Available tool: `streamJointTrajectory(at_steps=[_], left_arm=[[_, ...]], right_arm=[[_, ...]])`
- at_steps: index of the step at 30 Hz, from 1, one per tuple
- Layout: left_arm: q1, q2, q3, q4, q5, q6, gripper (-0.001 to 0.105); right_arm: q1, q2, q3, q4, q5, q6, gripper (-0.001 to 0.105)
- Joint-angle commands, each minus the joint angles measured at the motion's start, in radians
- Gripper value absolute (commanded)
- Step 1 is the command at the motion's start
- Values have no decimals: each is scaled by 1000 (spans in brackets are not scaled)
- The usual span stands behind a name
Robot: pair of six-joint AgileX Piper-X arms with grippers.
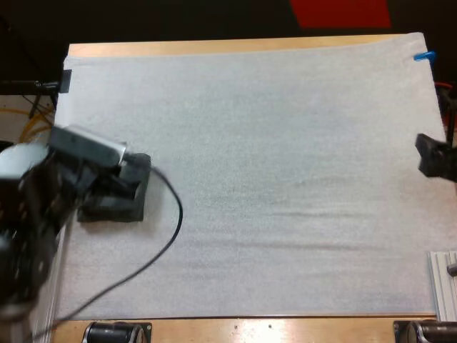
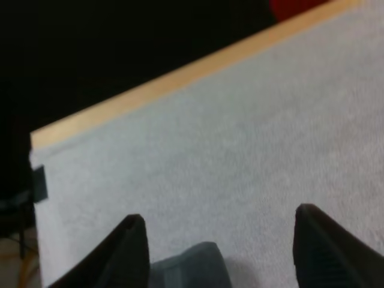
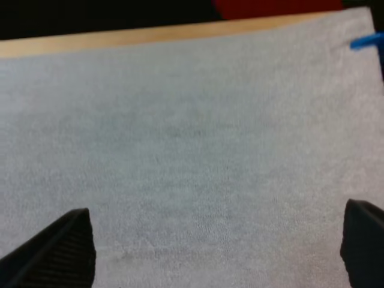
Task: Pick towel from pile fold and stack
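Towel point(image 1: 111, 204), dark grey-green and bundled compactly, is lying near the left edge of the white mat point(image 1: 285, 179) on the table point(image 1: 214, 47). The left gripper point(image 1: 134, 171) is hanging directly over it. In the left wrist view its fingers point(image 2: 129, 252) are standing apart, with the towel's edge showing between them. The right gripper point(image 1: 434, 158) is hovering at the mat's right side, well apart from the towel, its fingers point(image 3: 66, 246) spreading wide over the mat.
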Motion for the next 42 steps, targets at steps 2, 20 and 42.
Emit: streamJointTrajectory(at_steps=[2,20,42], left_arm=[[-4,-77,-2,-10,-16,-10,51],[-4,-751,318,89,-145,-11,51],[23,-974,478,180,-141,-84,51]], right_arm=[[1,-69,-4,16,0,-12,80],[53,-635,250,15,0,-36,80],[49,-892,494,-118,13,18,80]])
